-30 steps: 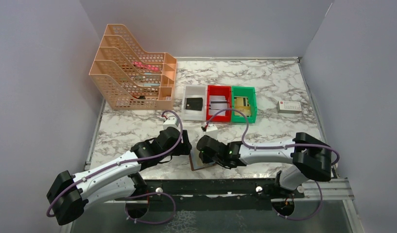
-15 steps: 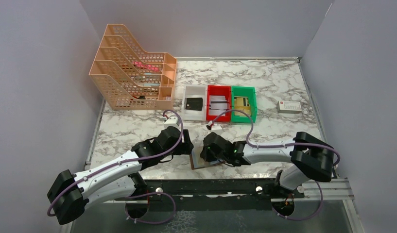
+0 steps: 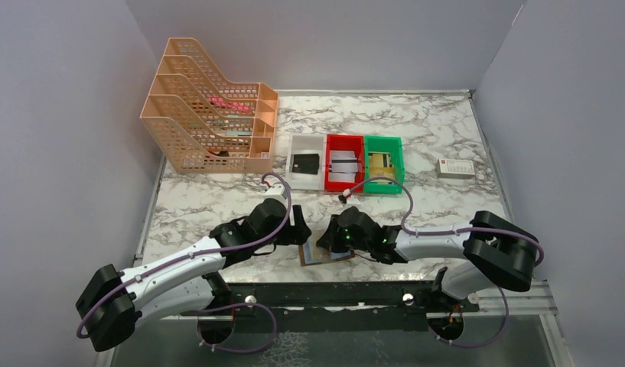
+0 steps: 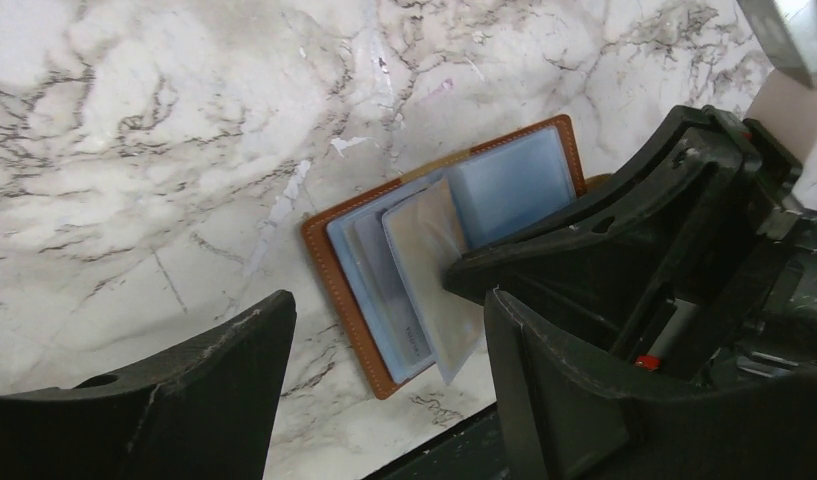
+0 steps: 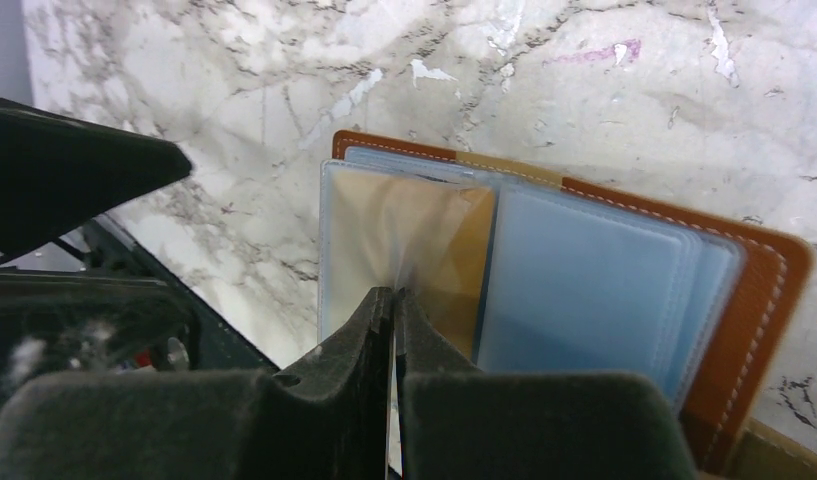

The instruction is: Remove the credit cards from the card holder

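Two grippers meet at the near edge of the marble table [image 3: 439,130]. The card holder [image 3: 325,257] lies open and flat there between the arms, brown cover down and pale blue sleeves facing up. Right gripper [image 5: 392,295]: jaws pressed fully together, pinching the edge of one clear sleeve [image 5: 404,230]. That leaf stands raised and tilted off the stack; the other leaves lie flat. A tan-gold tint shows through it. I cannot tell whether the fingers catch a card or only the plastic. Left gripper [image 4: 384,300]: jaws spread wide, nothing held, hanging just left of the right gripper, with the holder visible between its fingers. It touches neither the cover nor the table. Farther back, three bins in a row hold credit cards [image 3: 305,162]: a black one in the white bin [image 3: 306,140], pale ones in the red bin [image 3: 344,139], gold-yellow in the green bin [image 3: 383,141]. All three bins sit well apart from the holder.
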### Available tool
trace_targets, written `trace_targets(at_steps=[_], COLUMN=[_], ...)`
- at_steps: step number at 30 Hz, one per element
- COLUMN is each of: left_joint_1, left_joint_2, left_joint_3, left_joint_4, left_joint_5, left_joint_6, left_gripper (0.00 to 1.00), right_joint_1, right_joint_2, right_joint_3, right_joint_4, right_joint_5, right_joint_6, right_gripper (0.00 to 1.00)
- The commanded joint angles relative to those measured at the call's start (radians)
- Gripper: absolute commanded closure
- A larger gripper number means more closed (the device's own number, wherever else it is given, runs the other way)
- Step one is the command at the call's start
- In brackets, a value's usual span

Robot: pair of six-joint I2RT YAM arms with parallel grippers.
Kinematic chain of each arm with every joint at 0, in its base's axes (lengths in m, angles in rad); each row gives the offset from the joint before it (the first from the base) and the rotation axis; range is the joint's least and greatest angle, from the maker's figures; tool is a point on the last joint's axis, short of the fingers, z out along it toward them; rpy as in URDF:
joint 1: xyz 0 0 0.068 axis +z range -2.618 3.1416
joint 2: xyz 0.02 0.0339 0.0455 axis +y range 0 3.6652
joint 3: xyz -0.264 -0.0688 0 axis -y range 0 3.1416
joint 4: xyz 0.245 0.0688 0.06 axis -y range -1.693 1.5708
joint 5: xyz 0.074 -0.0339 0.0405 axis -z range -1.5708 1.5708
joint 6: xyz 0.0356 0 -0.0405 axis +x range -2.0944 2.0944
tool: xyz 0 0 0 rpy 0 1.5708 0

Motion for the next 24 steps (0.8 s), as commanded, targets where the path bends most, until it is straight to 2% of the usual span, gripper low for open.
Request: trace_targets(at_steps=[1,7,10,19,24], left_joint_1=[0.002,0.003,0.003,0.003,0.002], left_joint_2=[0.037,0.086,0.096,0.156,0.182], left_joint_3=[-0.037,-0.047,-0.065,-0.094,-0.096], left_joint_4=[0.112,0.194,0.25,0.311,0.359], left_joint_5=[0.103,0.168,0.207,0.257,0.307], left_joint_6=[0.005,-0.006,-0.018,-0.03,-0.03], left_gripper=[0.28,0.31,0.35,0.59,0.64], right_joint_1=[-0.009,-0.023,-0.027,-0.031,-0.031], right_joint_2=[-0.05,-0.085,-0.083,-0.078,-0.095], right_joint_3=[-0.034,-0.064,-0.071,-0.103,-0.119], right_joint_4=[0.109,0.132,0.141,0.171,0.178], right_joint_5=[-0.042,-0.054,-0.059,-0.064,-0.065], right_joint_6=[0.043,0.061,0.069,0.105,0.113], right_gripper=[0.92,0.91,0.91,0.91,0.89])
